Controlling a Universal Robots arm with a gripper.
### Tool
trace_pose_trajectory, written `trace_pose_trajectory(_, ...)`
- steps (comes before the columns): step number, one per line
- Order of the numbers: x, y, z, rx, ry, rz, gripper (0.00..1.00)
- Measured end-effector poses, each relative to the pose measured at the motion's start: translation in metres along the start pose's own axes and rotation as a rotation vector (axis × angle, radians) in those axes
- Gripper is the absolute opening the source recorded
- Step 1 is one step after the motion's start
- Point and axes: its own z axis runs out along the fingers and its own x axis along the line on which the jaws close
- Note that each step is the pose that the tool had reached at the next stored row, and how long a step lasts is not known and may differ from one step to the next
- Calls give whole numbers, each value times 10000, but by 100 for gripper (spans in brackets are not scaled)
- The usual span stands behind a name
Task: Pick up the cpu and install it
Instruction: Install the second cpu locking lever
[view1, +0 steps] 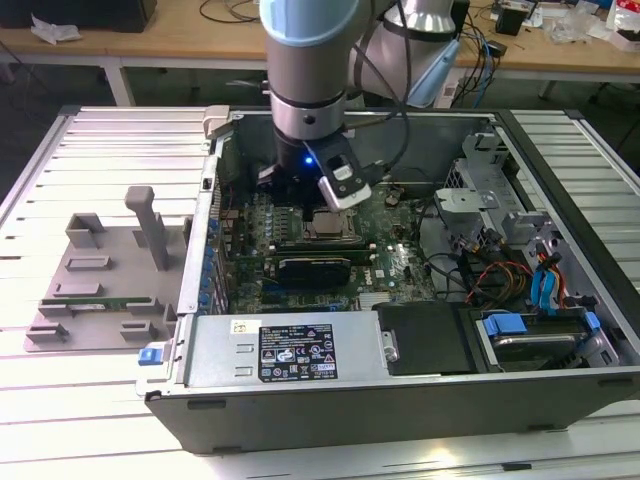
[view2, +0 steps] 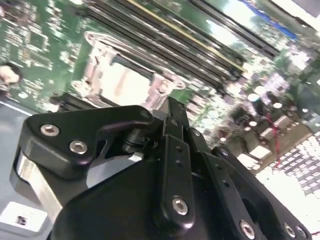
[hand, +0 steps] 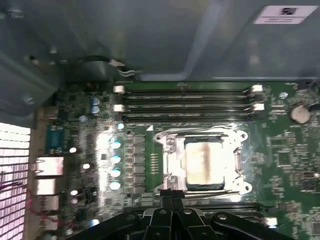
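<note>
The cpu lies flat in its socket on the green motherboard, silver top up, framed by the metal socket bracket. It also shows in the second wrist view as a pale square cpu and in the exterior view as the cpu under the arm. My gripper hovers just off one edge of the socket with its black fingers pressed together and nothing between them. The arm's wrist stands upright inside the open computer case.
Case walls close in around the board. A black card sits beside the socket, with memory slots on the other side. Cables and drive cage lie at the exterior view's right. A grey fixture tray rests outside.
</note>
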Motion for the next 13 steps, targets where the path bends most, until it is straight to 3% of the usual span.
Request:
trace_pose_trajectory(2,-190,39,17,43,61,6,11)
trace_pose_trajectory(3,-234,85,28,98,79,9,11)
trace_pose_trajectory(4,-253,150,38,361,95,2,11)
trace_pose_trajectory(5,-259,168,42,598,99,-4,11)
trace_pose_trajectory(6,-263,176,43,769,107,-9,11)
trace_pose_trajectory(7,-279,194,24,1021,143,-15,11)
trace_pose_trajectory(8,-295,200,1,1035,174,-10,11)
trace_pose_trajectory(9,-331,202,-6,1038,253,-1,11)
trace_pose_trajectory(13,-332,202,-6,1039,254,-2,11)
